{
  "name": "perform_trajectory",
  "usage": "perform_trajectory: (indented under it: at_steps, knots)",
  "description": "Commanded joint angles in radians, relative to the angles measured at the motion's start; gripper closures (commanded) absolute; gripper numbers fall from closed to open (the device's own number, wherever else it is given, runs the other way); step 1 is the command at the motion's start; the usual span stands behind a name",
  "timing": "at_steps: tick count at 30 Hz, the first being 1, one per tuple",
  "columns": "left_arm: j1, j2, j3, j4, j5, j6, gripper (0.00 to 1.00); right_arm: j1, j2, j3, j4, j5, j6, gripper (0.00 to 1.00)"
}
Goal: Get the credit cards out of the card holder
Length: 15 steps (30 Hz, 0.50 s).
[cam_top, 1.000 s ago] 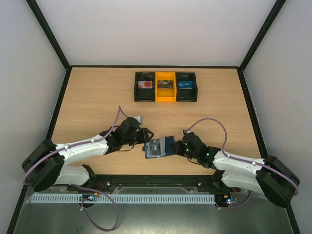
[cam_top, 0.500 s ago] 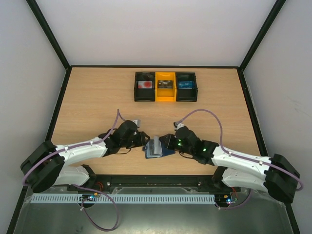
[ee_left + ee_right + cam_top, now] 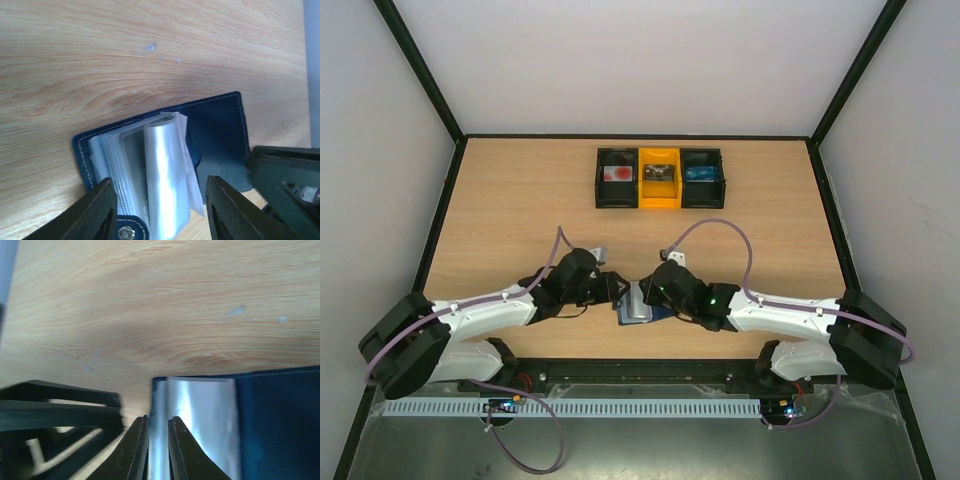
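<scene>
Navy card holder (image 3: 220,132) — clear sleeves (image 3: 167,170)

Glossy plastic sleeves (image 3: 165,175) fill the stitched card holder (image 3: 220,130) on wood-grain table (image 3: 150,60).

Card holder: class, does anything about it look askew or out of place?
The card holder has clear plastic sleeves standing up bunched and curled, not flat; the right gripper hovers over them.

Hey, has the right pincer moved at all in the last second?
Yes. The right pincer slid left: it now sits in line with the yellow box's left edge, over the wallet.
</scene>
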Motion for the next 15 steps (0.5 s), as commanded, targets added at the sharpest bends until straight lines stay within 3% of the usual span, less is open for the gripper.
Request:
perform_trajectory:
  at_steps: [1, 6, 15]
  knots:
    - [0.005, -0.05, -0.001, 0.043, 0.02, -0.012, 0.47, 0.007, -0.004, -0.064, -0.043, 0.124, -0.008, 0.87]
    - [0.007, 0.003, 0.007, 0.112, 0.052, -0.021, 0.35, 0.002, 0.01, -0.132, -0.013, 0.158, 0.007, 0.9]
    - [0.007, 0.128, 0.071, 0.19, 0.089, -0.019, 0.34, 0.002, 0.009, -0.223, 0.045, 0.184, 0.025, 0.94]
